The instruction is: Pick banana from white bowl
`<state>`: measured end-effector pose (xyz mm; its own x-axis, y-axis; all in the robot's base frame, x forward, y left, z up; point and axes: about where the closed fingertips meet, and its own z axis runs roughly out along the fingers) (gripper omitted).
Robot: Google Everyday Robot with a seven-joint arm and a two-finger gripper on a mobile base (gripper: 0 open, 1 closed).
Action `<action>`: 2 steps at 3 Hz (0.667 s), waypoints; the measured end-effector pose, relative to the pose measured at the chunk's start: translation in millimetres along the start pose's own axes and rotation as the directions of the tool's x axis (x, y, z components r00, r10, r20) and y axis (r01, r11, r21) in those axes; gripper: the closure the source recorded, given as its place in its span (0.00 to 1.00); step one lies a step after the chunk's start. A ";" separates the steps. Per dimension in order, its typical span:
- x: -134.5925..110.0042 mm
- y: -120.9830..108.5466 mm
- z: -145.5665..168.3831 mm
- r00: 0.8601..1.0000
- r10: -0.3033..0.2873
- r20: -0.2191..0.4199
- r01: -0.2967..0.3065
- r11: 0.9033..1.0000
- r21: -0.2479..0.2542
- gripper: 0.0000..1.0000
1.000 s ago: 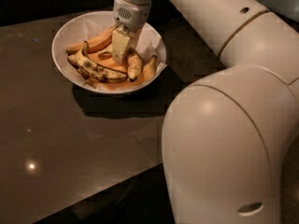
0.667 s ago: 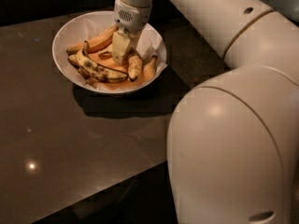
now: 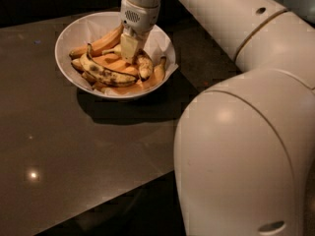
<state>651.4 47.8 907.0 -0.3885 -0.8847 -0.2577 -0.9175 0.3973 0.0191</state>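
The white bowl (image 3: 74,33) stands on the dark table at the upper left and holds several bananas. The freckled, curved banana (image 3: 144,66) lies right of centre in the bowl. My gripper (image 3: 130,48) reaches straight down into the middle of the bowl, its tip among the bananas and just left of the freckled one, touching or nearly touching it. A longer banana with black blotches (image 3: 106,74) lies along the front of the pile. Smooth orange-yellow bananas (image 3: 101,43) lie behind and to the left.
The dark glossy table (image 3: 74,151) stretches in front of the bowl, with its front edge running diagonally at the lower left. My bulky white arm (image 3: 246,132) fills the right side of the view and hides the table there.
The gripper stays low in the bowl at nearly the same spot. The large arm segment in the foreground has shifted slightly. The freckled banana has moved slightly.
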 end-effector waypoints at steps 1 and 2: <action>-3.0 1.9 -1.6 1.000 -0.012 0.017 0.011 1.000 0.012 1.00; -4.9 14.7 -15.7 0.998 -0.048 0.029 0.046 0.997 0.055 1.00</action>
<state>638.5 54.2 923.7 -0.3413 -0.8955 -0.2858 -0.9285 0.3686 -0.0459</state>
